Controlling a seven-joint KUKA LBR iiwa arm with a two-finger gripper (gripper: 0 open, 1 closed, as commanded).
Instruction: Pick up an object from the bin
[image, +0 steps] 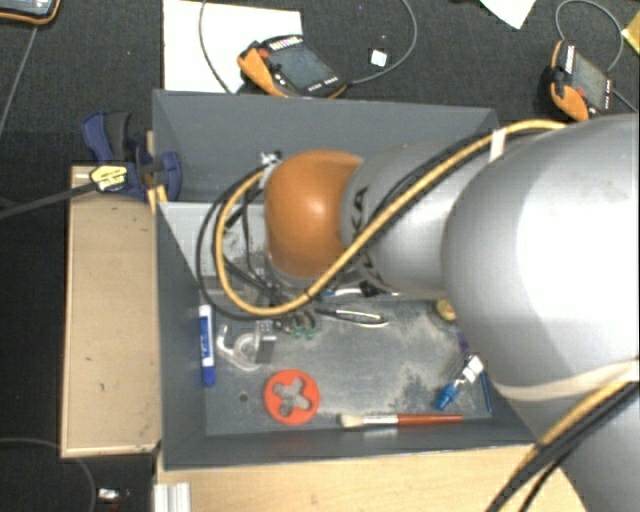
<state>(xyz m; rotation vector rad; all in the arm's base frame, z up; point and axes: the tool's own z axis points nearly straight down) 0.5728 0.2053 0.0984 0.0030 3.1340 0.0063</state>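
The hand (275, 322) hangs under the orange wrist cover (310, 210), left of centre; open or closed, I cannot tell. Nearest lie a clear plastic piece (238, 350) and a silver pen-like tool. Best to centre over one, clear of the bin wall (180, 330).

Blue marker (205, 345): lies flat at the left, lengthwise near to far, with a white band.
Clear plastic piece (238, 347): curved, just right of the marker.
Orange disc (291, 396): round, cross-shaped cutout, flat, near side.
Paintbrush (400, 421): red handle, pale bristles pointing left, nearest.
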